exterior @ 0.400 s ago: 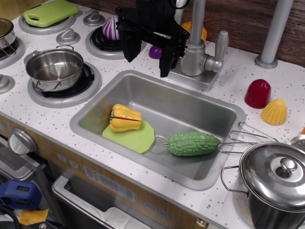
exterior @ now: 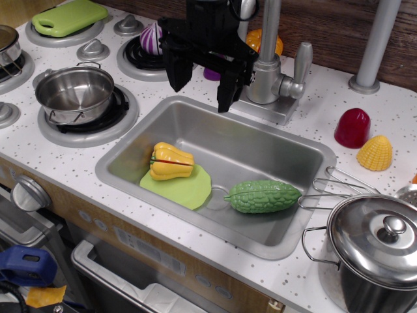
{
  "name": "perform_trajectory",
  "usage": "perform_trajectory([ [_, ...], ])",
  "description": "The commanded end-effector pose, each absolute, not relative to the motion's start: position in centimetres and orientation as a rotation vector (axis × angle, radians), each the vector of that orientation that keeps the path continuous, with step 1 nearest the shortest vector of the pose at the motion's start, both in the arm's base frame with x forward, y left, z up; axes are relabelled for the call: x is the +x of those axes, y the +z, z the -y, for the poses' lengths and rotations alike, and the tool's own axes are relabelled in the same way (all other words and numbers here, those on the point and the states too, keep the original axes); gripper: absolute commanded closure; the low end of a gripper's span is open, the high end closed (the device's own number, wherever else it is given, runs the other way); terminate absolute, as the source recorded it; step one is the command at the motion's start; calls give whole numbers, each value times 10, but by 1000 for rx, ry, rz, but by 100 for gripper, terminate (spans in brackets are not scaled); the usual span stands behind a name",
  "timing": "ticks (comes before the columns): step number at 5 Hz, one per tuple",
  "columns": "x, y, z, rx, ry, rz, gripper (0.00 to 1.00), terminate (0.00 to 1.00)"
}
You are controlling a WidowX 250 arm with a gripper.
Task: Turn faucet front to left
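Silver-grey faucet (exterior: 269, 72) upright, paddle lever raised

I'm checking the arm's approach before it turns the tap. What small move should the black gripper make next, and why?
Probably a short move back and slightly left, swinging the spout of the matte silver-grey faucet with it. The black gripper hangs open over the back rim of the steel sink, with its fingers left of the faucet's thick body and nothing between them, but it is already at the spout, so it needn't close a gap to that body before it can push the spout around.
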State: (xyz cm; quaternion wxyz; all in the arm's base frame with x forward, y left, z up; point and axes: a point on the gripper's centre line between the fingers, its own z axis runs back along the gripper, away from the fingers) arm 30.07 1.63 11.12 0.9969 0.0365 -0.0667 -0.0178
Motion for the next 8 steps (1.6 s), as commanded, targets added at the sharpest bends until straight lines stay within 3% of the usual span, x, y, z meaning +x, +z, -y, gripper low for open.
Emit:
perform_trajectory([
  [1,322,137,-20,94,-53,243,0,0],
  [2,331,148,-26,95,-60,312,0,0],
  [4,361,143,-34,149,-39,466,0,0],
  [6,384,137,-40,155,-28,531,0,0],
  [7,386,139,-46,157,-49,522,100,0],
  [8,391,137,-70,147,-130,519,100,0],
])
